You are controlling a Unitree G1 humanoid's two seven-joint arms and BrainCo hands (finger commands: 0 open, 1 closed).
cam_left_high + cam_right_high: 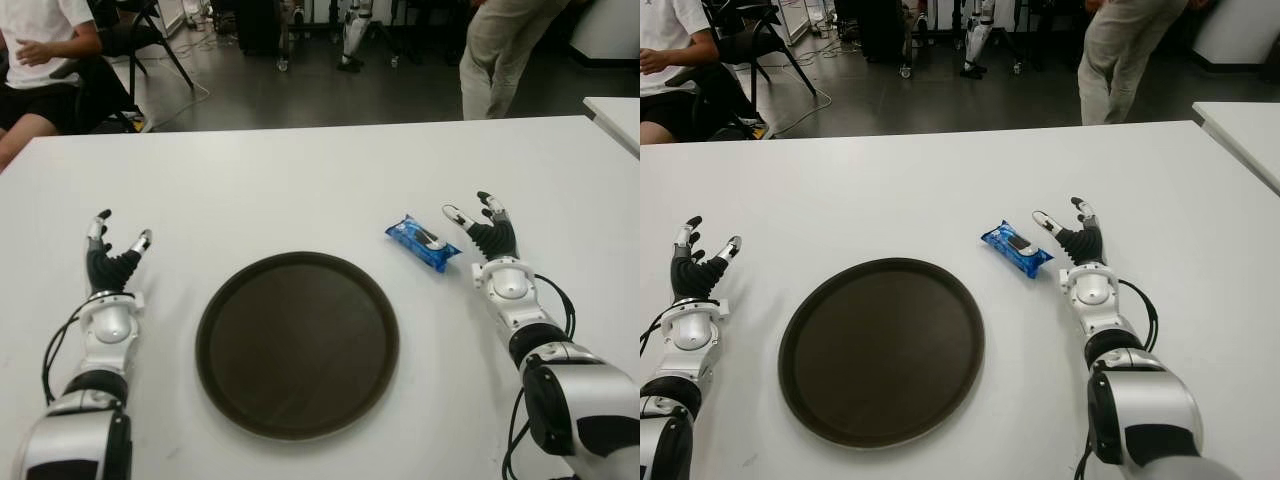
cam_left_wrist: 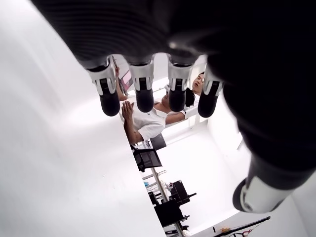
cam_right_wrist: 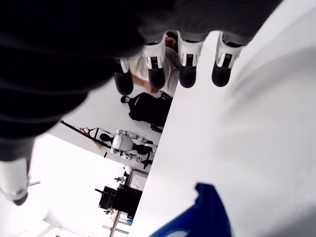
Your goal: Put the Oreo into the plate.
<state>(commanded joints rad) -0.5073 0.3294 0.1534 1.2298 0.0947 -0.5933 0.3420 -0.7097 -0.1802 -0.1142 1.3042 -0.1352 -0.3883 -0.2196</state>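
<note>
- The blue Oreo packet point(image 1: 423, 243) lies flat on the white desk point(image 1: 300, 190), outside the plate, toward the desk's right side.
- The round dark brown plate point(image 1: 297, 344) sits mid-desk near the front edge, and nothing is in it.
- The right hand point(image 1: 482, 222) is just beside the packet on its right; its fingers point(image 3: 188, 64) are stretched out and spread, holding nothing, with the thumb tip reaching toward the packet's end.
- In the right wrist view a blue corner of the packet shows under the palm, apart from the fingertips.
- The left hand point(image 1: 112, 255) shows to the left of the plate near the desk's left edge, fingers extended, nothing in them.
- Behind the far edge, one person point(image 1: 45, 60) sits and another person point(image 1: 505, 50) stands.
</note>
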